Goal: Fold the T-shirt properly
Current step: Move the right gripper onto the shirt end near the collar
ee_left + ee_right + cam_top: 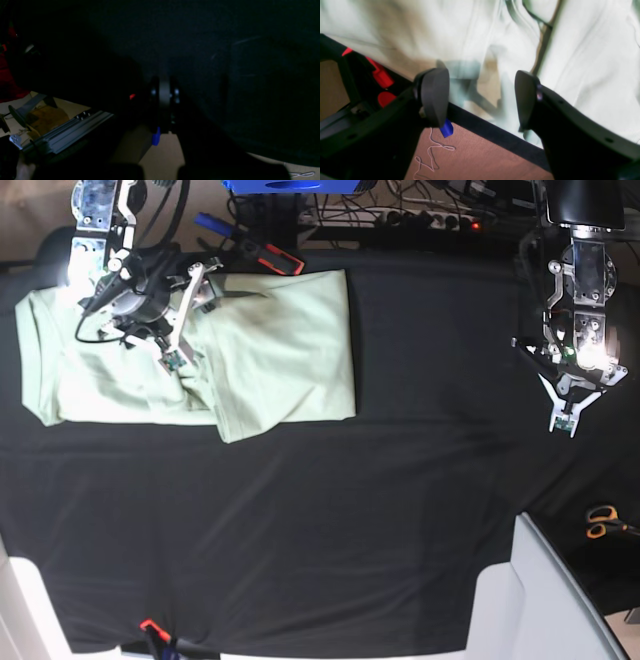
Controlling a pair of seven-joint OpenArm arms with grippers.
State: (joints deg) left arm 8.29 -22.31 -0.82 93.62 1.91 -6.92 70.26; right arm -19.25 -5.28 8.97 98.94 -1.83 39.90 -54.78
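While the base view shows scissors (601, 521), wrist views don't.

Black tablecloth (330, 520) lying spread beneath me, orange-handled scissors (601, 522) sitting off at its edge, blue block (290, 185) and tangled cables (420, 205) showing beyond, loose string (432, 155) trailing on the floor

Plain mint-green T-shirt (270, 345); black tablecloth (320, 520); orange-handled scissors (602, 522).
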